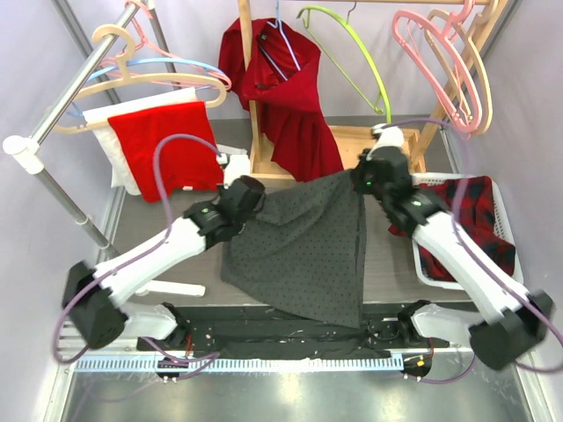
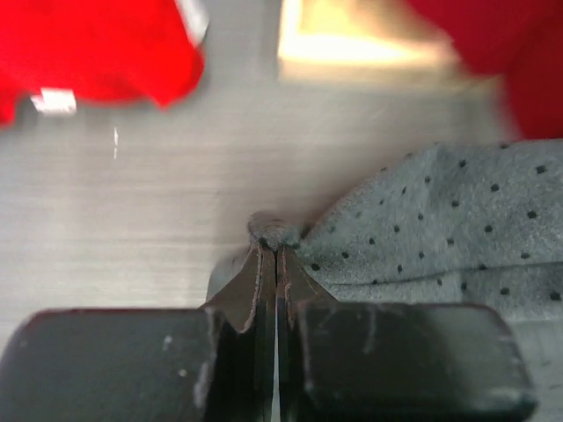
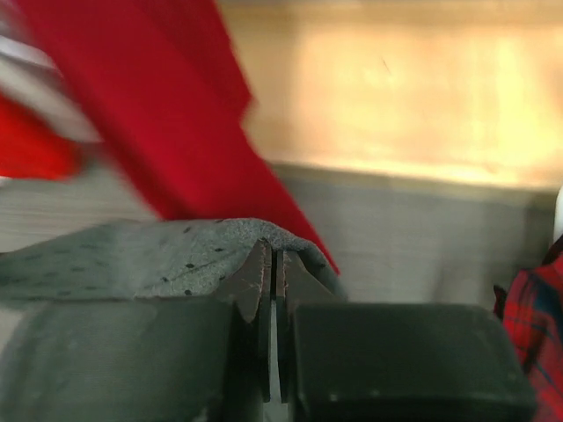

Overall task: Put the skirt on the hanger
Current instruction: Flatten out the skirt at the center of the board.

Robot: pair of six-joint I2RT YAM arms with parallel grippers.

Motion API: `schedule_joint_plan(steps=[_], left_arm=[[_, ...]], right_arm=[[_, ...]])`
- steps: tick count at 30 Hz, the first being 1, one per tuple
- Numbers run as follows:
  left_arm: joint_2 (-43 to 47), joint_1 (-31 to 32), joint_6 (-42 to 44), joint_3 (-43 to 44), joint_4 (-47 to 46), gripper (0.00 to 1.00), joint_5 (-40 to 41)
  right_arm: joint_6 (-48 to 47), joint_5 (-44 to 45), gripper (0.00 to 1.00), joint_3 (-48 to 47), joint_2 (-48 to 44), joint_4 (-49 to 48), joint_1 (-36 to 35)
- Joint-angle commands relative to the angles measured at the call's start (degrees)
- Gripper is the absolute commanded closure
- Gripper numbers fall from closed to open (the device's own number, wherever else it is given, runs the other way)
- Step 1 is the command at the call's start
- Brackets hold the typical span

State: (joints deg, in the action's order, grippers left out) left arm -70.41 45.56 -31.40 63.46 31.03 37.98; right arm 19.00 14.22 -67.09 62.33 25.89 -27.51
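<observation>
The grey dotted skirt (image 1: 303, 246) hangs spread between my two arms, its lower hem trailing to the table's near edge. My left gripper (image 1: 249, 190) is shut on the skirt's upper left corner. In the left wrist view, the fabric (image 2: 440, 220) bunches at the closed tips (image 2: 270, 246). My right gripper (image 1: 362, 178) is shut on the upper right corner, and the skirt (image 3: 132, 255) folds over its tips (image 3: 271, 255). A green hanger (image 1: 352, 44) hangs on the wooden rack behind. Pink and beige hangers (image 1: 444, 61) hang at the right, and more hangers (image 1: 149, 75) on the left rail.
A dark red garment (image 1: 290, 105) hangs from the wooden rack (image 1: 352, 141) just behind the skirt. A red cloth (image 1: 171, 141) lies on a white one at the left. A white basket (image 1: 506, 215) with a plaid garment stands at the right. A metal rail (image 1: 70, 92) slants along the left.
</observation>
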Motion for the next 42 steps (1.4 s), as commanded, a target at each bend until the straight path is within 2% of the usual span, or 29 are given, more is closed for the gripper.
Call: schedule_joint_plan(steps=[1,5,8,9,10,12,13,15,17,20,23,25,26,27,29,35,42], left_arm=[[-7.2,-3.6,-4.8,0.4,-10.4,1.0,6.4],[-15.9,-7.8,-5.2,4.6,-12.0,0.99,5.4],[-21.3,-10.4,-5.2,8.7,-12.7,0.86,5.0],[-22.5,-11.7,-5.3,10.7,-12.7,0.78,4.9],[-24.7,-12.4,-5.3,11.8,-12.5,0.55,4.7],[-26.5,-14.6,-5.6,15.4,-11.7,0.44,4.0],[-28.1,-15.2,-5.2,16.6,-11.4,0.35,3.5],[-29.2,-16.3,-4.4,20.1,-9.3,0.31,2.6],[-28.6,-17.1,-3.6,20.6,-7.7,0.28,1.5],[-25.6,-17.1,-2.9,16.6,-7.4,0.28,-1.8],[-23.0,-17.1,-4.8,10.0,-7.8,0.28,-6.4],[-20.7,-17.1,-6.7,5.3,-8.2,0.29,-10.7],[-20.0,-17.1,-7.3,2.3,-9.3,0.3,-12.1],[-18.8,-17.1,-8.2,0.9,-9.9,0.31,-13.4],[-18.0,-17.0,-8.6,-2.3,-11.2,0.32,-17.0],[-16.4,-16.8,-10.4,-7.8,-11.3,0.34,-19.5],[-12.9,-16.8,-10.8,-10.6,-11.0,0.33,-19.4]], right_arm=[[-0.7,8.9,0.99,4.4,7.4,-20.3,1.6],[-0.5,10.7,0.98,1.1,16.8,-25.3,3.8],[0.1,11.4,0.86,-2.3,23.0,-25.5,5.4],[0.7,11.9,0.77,-3.0,24.4,-25.6,5.9],[2.4,11.9,0.61,-4.1,26.3,-25.6,6.5],[4.3,12.1,0.47,-4.6,27.4,-25.6,7.8],[4.9,11.8,0.44,-4.2,27.5,-25.5,7.9],[5.4,9.3,0.42,-3.4,26.9,-24.3,7.8],[6.0,6.6,0.42,-1.3,25.1,-22.4,7.8],[7.0,-1.3,0.43,4.0,21.4,-17.5,7.4],[8.2,-6.0,0.47,11.2,17.4,-14.3,5.1],[10.4,-7.6,0.53,16.4,15.5,-12.7,3.7],[11.1,-8.1,0.55,18.4,14.4,-12.7,1.9],[12.5,-8.5,0.63,21.6,12.6,-13.1,1.1],[13.9,-9.0,0.72,24.2,11.2,-13.6,-2.0],[17.9,-9.7,0.82,28.9,15.6,-13.8,-8.9],[22.2,-3.5,0.87,32.9,19.6,-7.6,-8.8]])
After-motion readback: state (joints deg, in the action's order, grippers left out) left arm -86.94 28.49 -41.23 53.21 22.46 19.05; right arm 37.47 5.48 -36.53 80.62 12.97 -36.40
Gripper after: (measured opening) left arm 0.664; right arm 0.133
